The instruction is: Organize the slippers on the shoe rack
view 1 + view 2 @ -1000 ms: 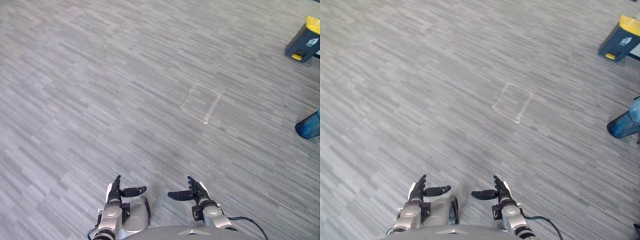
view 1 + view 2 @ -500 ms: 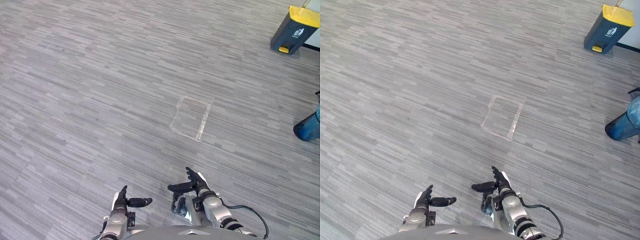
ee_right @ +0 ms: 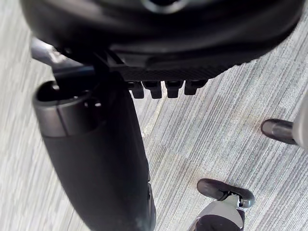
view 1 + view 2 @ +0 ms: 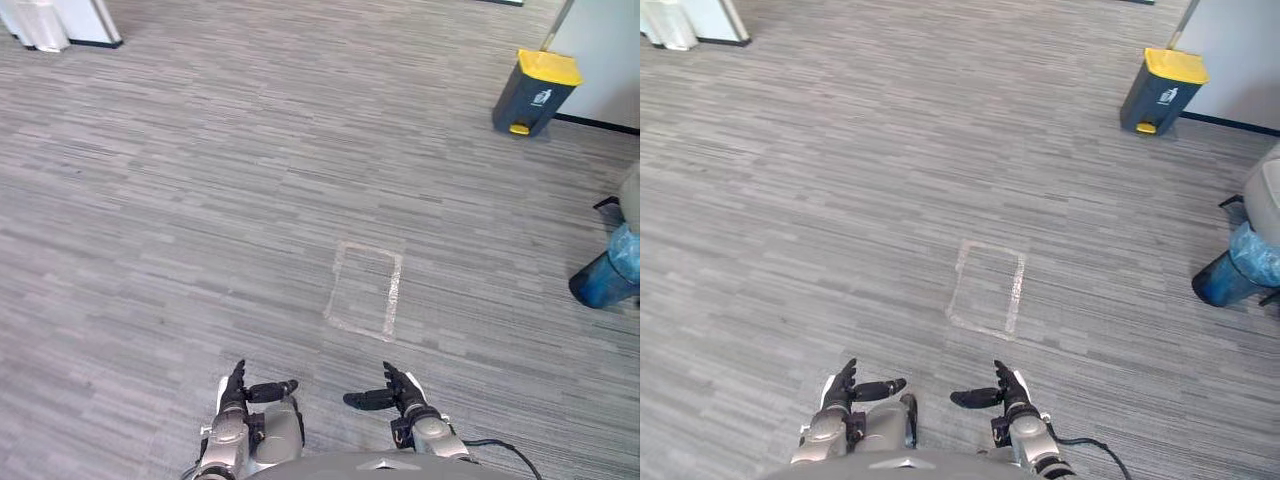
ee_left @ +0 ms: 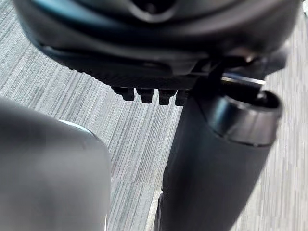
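My left hand [image 4: 236, 388] is held low in front of me with fingers straight and thumb pointing inward, holding nothing. My right hand [image 4: 397, 392] is beside it but a little lower, fingers straight, thumb toward the left hand, also holding nothing. Both hover above grey carpet. In the left wrist view the left hand's fingers [image 5: 149, 94] show straight over the carpet. In the right wrist view the right hand's fingers [image 3: 163, 88] are straight too.
A rectangle of pale tape [image 4: 364, 291] marks the carpet ahead of the hands. A dark bin with a yellow lid [image 4: 534, 92] stands at the far right by a wall. A blue bag-lined container [image 4: 604, 277] sits at the right edge. White furniture [image 4: 55, 22] is far left.
The whole view has tilted up and shifted, bringing the bin and far wall further in. My right hand is still lower than the left hand.
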Motion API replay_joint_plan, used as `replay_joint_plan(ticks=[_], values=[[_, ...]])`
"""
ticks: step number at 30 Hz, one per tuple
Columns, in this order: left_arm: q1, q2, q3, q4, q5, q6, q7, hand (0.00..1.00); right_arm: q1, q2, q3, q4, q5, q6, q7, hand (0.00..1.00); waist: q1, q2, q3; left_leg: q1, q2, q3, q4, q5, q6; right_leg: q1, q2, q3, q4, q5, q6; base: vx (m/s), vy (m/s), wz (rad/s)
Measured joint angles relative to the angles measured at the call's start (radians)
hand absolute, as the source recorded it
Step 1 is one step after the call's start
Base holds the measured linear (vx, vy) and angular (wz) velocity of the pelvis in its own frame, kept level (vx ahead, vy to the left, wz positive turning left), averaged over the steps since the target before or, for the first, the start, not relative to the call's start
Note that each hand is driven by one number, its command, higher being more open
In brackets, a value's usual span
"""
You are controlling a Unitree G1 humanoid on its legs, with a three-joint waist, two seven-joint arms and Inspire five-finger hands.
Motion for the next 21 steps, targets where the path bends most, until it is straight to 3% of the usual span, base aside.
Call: replay_joint_plan(ticks=[2,3,4,5,7,8,9,10,11,12,13,14,15,17,18,19,20,21], values=[[0.01,0.008,-0.021,0.01,0.0,0.002,0.001,1.0,-0.007,0.002,-0.004,-0.005,0.0,0.002,0.002,1.0,-0.009,0.007,0.004,0.111,-0.011,0.048,-0.057,-0.018,0.029,-0.118,-0.059,-0.032,0.334,0.019,0.04,0.36,0.249,-0.56],[0.015,0.02,-0.046,0.013,0.001,0.002,0.002,1.0,-0.01,0.007,-0.004,-0.005,0.0,-0.002,0.005,1.0,-0.018,0.001,0.003,0.16,-0.024,0.057,-0.08,-0.032,0.043,-0.165,-0.096,-0.068,0.468,0.014,0.036,0.42,0.207,-0.22],[0.013,0.027,-0.063,0.03,0.001,0.003,0.002,1.0,-0.017,0.01,-0.004,-0.005,0.0,-0.003,0.01,1.0,-0.027,-0.001,0.003,0.218,-0.03,0.059,-0.116,-0.041,0.05,-0.206,-0.118,-0.112,0.553,-0.013,-0.003,0.28,0.12,-0.07],[0.013,0.027,-0.064,0.032,0.002,0.003,0.002,1.0,-0.018,0.01,-0.003,-0.005,0.0,-0.003,0.011,1.0,-0.029,0.0,0.003,0.226,-0.03,0.059,-0.122,-0.043,0.051,-0.214,-0.118,-0.118,0.558,-0.016,-0.007,0.43,0.116,0.06],[0.011,0.028,-0.065,0.047,0.001,0.003,0.002,1.0,-0.034,0.01,0.001,-0.008,-0.001,-0.014,0.013,1.0,-0.047,0.003,0.003,0.294,-0.024,0.06,-0.189,-0.044,0.05,-0.303,-0.115,-0.197,0.514,-0.038,-0.042,0.37,0.032,0.1],[0.008,0.027,-0.064,0.049,0.001,0.009,0.002,1.0,-0.043,0.009,0.001,-0.009,-0.002,-0.019,0.013,1.0,-0.052,0.008,0.006,0.313,-0.017,0.06,-0.207,-0.043,0.049,-0.331,-0.11,-0.228,0.464,-0.039,-0.044,0.41,-0.023,0.07],[0.008,0.026,-0.064,0.05,0.001,0.014,0.002,1.0,-0.05,0.007,0.001,-0.011,-0.004,-0.022,0.013,1.0,-0.055,0.012,0.009,0.329,-0.008,0.06,-0.222,-0.043,0.049,-0.35,-0.101,-0.255,0.398,-0.037,-0.045,0.52,-0.056,0.1],[0.01,0.026,-0.064,0.05,0.001,0.015,0.001,1.0,-0.056,0.004,0.001,-0.014,-0.008,-0.024,0.013,1.0,-0.055,0.019,0.014,0.361,0.008,0.061,-0.247,-0.047,0.043,-0.366,-0.075,-0.287,0.232,-0.017,-0.043,0.44,-0.075,0.15],[0.013,0.028,-0.065,0.049,0.001,0.015,-0.001,1.0,-0.057,0.005,0.001,-0.013,-0.009,-0.024,0.013,1.0,-0.055,0.014,0.013,0.383,0.007,0.06,-0.26,-0.057,0.023,-0.364,-0.056,-0.3,0.092,0.043,-0.045,0.46,-0.111,0.18],[0.015,0.033,-0.064,0.049,0.001,0.015,-0.003,1.0,-0.048,0.007,0.002,-0.01,-0.009,-0.023,0.013,1.0,-0.054,-0.003,0.012,0.407,-0.003,0.055,-0.266,-0.08,-0.014,-0.358,-0.047,-0.289,-0.019,0.158,-0.065,0.36,-0.124,0.21],[0.016,0.036,-0.064,0.053,0.003,0.015,-0.005,1.0,-0.043,0.007,0.002,-0.011,-0.009,-0.025,0.014,1.0,-0.057,-0.011,0.011,0.425,-0.01,0.046,-0.266,-0.096,-0.035,-0.354,-0.046,-0.261,-0.014,0.265,-0.115,0.48,-0.175,0.06],[0.007,0.022,-0.062,0.064,0.004,0.017,-0.008,1.0,-0.052,-0.01,0.001,-0.012,-0.01,-0.031,0.015,1.0,-0.054,0.02,0.016,0.445,0.017,0.037,-0.263,-0.109,-0.04,-0.359,-0.025,-0.259,0.038,0.23,-0.116,0.47,-0.192,-0.01],[0.007,0.011,-0.063,0.066,0.013,0.013,-0.013,1.0,-0.057,-0.014,-0.009,-0.011,-0.01,-0.023,0.014,1.0,-0.056,0.033,0.01,0.424,0.034,0.022,-0.198,-0.108,-0.042,-0.366,-0.019,-0.256,0.077,0.157,-0.128,0.48,-0.194,-0.07],[0.005,-0.003,-0.057,0.066,0.017,0.013,-0.015,1.0,-0.047,-0.012,-0.029,-0.009,-0.009,-0.022,0.015,1.0,-0.061,0.042,0.007,0.352,0.07,-0.024,0.0,-0.101,-0.057,-0.332,0.0,-0.272,0.078,0.105,-0.133,0.52,-0.241,0.11],[0.001,-0.004,-0.045,0.064,0.025,0.014,-0.021,1.0,-0.039,-0.01,-0.038,-0.015,-0.009,-0.011,0.015,1.0,-0.061,0.049,0.009,0.284,0.107,-0.053,0.18,-0.06,-0.111,-0.28,0.026,-0.279,0.05,0.084,-0.137,0.56,-0.258,0.13],[0.0,-0.004,-0.041,0.063,0.029,0.013,-0.024,1.0,-0.035,-0.005,-0.039,-0.016,-0.009,-0.007,0.014,1.0,-0.061,0.05,0.01,0.243,0.129,-0.061,0.292,-0.052,-0.139,-0.246,0.038,-0.28,0.03,0.076,-0.141,0.45,-0.192,0.04],[0.0,-0.004,-0.039,0.057,0.032,0.014,-0.025,1.0,-0.026,-0.007,-0.04,-0.023,-0.007,-0.004,0.012,1.0,-0.06,0.049,0.011,0.202,0.152,-0.056,0.394,-0.062,-0.153,-0.211,0.051,-0.28,0.009,0.069,-0.144,0.43,-0.13,-0.09],[0.001,-0.003,-0.038,0.043,0.041,0.012,-0.026,1.0,-0.017,-0.008,-0.06,-0.028,-0.007,-0.003,0.01,1.0,-0.057,0.043,0.013,0.139,0.164,-0.029,0.485,-0.098,-0.139,-0.136,0.069,-0.267,-0.043,0.064,-0.149,0.41,-0.106,-0.21]])
